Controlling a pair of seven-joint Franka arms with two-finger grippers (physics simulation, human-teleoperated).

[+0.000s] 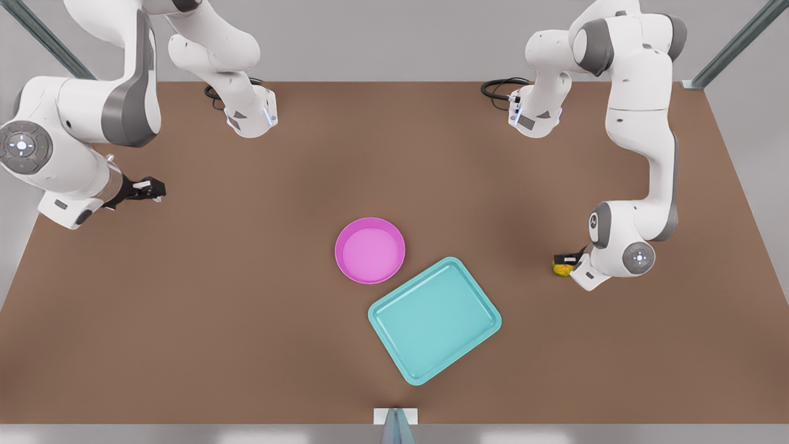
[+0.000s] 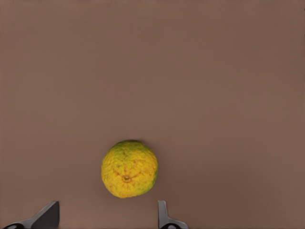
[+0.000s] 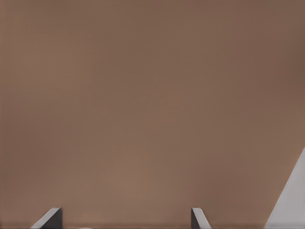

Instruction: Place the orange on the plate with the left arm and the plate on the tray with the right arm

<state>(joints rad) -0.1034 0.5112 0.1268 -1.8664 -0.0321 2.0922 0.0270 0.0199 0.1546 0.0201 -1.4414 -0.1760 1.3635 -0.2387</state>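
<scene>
With my left pincer (image 2: 105, 217) spread wide just above the orange (image 2: 129, 169), which sits on the table (image 1: 246, 308) well apart from the plate (image 1: 370, 250), I judge I must drop and clench, while my right pincer (image 1: 145, 188) waits, spread empty.

Orange (image 1: 561, 269): small, round, yellow-orange w/ greenish patches, bumpy skin; seen resting on the brown table toward the front view's right, well apart from plate and tray. In the left wrist view the orange (image 2: 129, 169) is shown stem dimple up.

Plate (image 1: 370, 250): round, bright pink, raised rim, empty, lying flat near table centre.

Tray (image 1: 434, 320): rectangular teal, rounded corners, low rim, empty, lying flat and rotated askew, one corner just beside the plate.
</scene>
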